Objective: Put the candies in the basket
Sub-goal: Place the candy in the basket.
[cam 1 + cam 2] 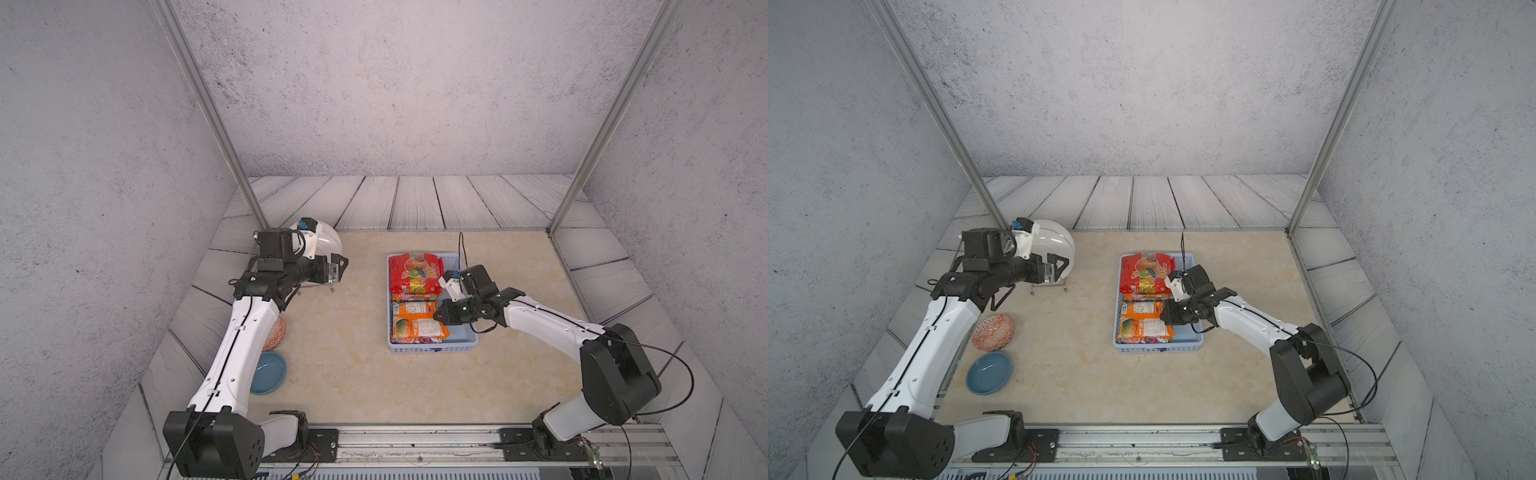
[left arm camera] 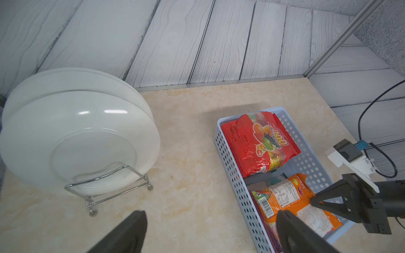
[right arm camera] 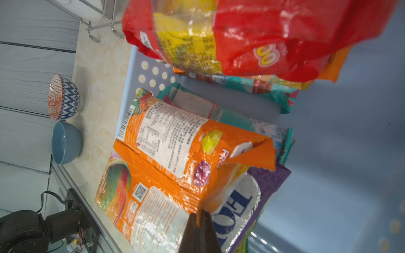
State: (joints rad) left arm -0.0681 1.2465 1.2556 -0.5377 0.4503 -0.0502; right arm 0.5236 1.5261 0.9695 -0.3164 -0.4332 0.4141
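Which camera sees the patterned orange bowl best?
Right wrist view: the patterned bowl shows whole, orange inside, blue-and-white outside. In a top view only its orange inside shows; in a top view the left arm hides most. The left wrist view misses it.

Red, orange, teal and purple candies lie piled inside the pale blue basket.

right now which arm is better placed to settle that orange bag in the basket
Right: the right gripper is shut on the orange bag inside the basket; the left gripper hangs open by the white plates, away from it.
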